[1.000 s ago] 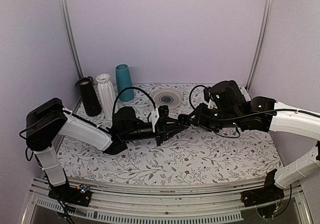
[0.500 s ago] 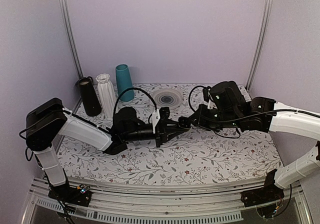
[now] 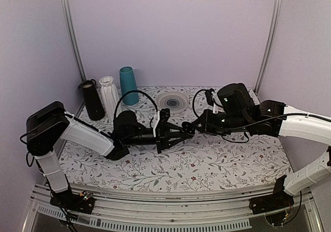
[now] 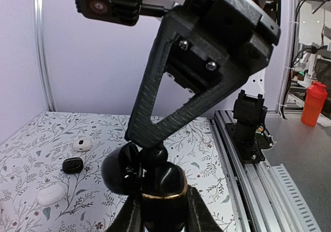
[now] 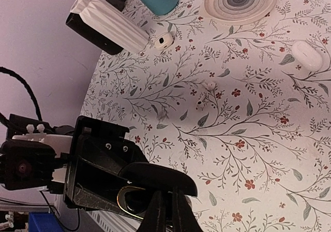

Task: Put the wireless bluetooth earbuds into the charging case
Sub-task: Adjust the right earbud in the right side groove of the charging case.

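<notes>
**Black case (image 4: 163,188) clamped mid-air, right gripper (image 5: 166,208) pinched shut at its mouth**

The left gripper (image 4: 164,211) holds the case off the bench (image 5: 248,139), gold rim facing out and lid (image 4: 120,171) swung open to one side. The right gripper has its jaws fully together, tips touching the case at the open cavity. Can't tell if an earbud is pinched there: too small, and hidden by the tips. One dark speck (image 5: 199,103) lies on the bench, well apart from both arms; probably an earbud not yet loaded.

For this step:
- Hold the left grip rigid.
- Line the stem up with the socket and push straight down its axis with light force.
- Release only once it sits below the rim.

Risk: a side load twists the case in the left jaws or knocks the lid shut.
</notes>
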{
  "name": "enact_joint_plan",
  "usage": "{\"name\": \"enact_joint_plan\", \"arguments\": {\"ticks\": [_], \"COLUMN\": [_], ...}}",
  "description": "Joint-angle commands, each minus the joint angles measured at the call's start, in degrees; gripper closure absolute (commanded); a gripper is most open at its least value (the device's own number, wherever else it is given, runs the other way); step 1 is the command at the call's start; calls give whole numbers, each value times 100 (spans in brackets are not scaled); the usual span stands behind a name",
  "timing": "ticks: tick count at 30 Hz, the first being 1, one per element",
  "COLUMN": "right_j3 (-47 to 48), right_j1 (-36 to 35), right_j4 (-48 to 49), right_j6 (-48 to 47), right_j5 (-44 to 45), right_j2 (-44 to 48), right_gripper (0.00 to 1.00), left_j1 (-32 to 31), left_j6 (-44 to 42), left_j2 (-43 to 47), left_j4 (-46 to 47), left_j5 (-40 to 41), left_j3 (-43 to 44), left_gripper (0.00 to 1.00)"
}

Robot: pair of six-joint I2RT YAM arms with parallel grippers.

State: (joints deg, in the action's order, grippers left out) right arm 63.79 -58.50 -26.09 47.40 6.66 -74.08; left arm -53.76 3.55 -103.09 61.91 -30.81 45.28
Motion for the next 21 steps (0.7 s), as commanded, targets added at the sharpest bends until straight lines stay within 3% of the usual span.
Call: {"name": "enact_joint_plan", "arguments": {"ticks": [1, 21], "right_j3": [-34, 18], "right_j1": [-30, -24], "right_j4": [-305, -426], "right_j6": [-287, -855], "right_j5": [-254, -701], "right_j2": [-2, 117], "right_gripper": [94, 93], "left_j1": [161, 326], "left_j6": [417, 964], "left_j2": [141, 0], "left_j4": [1182, 1740], "left_j5": [-311, -857], "left_j3": [-18, -54], "left_gripper": [100, 100]}}
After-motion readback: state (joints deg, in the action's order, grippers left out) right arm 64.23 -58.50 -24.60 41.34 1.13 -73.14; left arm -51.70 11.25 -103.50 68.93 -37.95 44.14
